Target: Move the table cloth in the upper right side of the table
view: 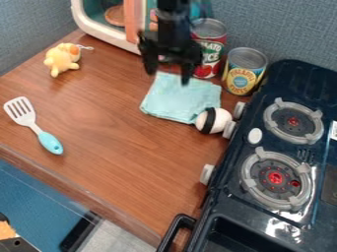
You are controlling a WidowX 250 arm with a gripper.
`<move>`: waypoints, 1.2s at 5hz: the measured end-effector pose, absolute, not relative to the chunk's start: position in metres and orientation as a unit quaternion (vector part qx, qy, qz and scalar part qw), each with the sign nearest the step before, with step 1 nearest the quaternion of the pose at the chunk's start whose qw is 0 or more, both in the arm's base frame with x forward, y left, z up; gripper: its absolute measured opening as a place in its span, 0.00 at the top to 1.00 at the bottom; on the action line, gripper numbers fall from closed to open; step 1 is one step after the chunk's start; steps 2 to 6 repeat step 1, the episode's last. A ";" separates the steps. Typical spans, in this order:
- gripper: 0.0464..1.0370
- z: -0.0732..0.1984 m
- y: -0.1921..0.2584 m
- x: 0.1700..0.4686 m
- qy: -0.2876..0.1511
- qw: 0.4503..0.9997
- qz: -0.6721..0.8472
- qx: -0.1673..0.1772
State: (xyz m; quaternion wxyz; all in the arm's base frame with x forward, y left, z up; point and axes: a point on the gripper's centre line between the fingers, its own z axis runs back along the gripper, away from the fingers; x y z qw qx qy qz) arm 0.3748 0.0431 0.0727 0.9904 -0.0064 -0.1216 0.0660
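The jaws stand wide apart, holding nothing, over the upper edge of the light blue cloth [178, 102], ready to pinch or clear it. It lies upper centre in the frame, beside the red can [210, 46], likely because that tabletop [118, 133] corner is the goal.

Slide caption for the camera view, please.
Open gripper at far edge of blue cloth; red can, yellow can and stove at right.
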 end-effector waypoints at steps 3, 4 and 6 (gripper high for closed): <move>0.04 0.074 0.045 0.374 -0.123 0.990 0.067 -0.007; 0.04 0.074 0.045 0.374 -0.123 0.990 0.067 -0.007; 0.04 0.074 0.045 0.374 -0.123 0.990 0.067 -0.007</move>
